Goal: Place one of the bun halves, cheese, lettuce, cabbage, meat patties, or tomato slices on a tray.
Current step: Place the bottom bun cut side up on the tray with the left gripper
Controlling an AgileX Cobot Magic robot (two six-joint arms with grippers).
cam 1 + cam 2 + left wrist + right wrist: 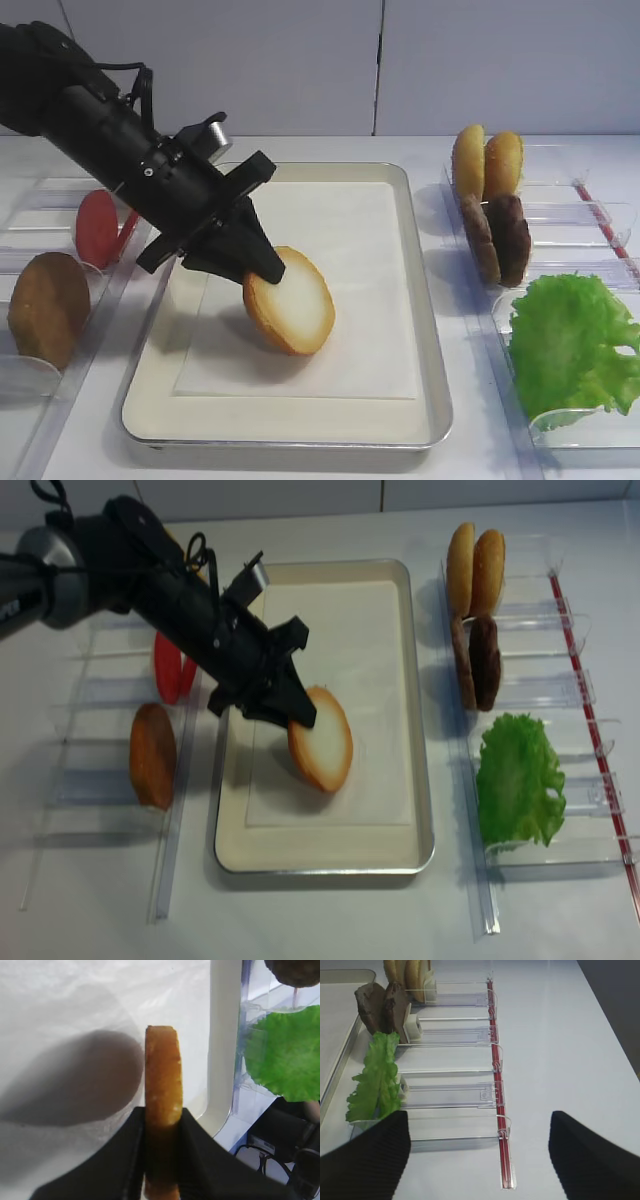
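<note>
The left gripper [262,268] is clamped on the bun half [292,300], held tilted on edge over the tray [425,300], while the right gripper [479,1152] stands released.

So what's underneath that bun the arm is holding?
Under the bun half lies the white paper sheet inside the tray, darkened by the bun's shadow. The left gripper grips its upper edge. Whether the bun's lower edge touches the paper cannot be told.

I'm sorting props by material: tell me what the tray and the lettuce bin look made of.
Tray: metal, seemingly steel, with a shiny silver rim; cream interior, white paper sheet inside.
Lettuce bin: clear glossy plastic, since the table shows through its walls.
</note>
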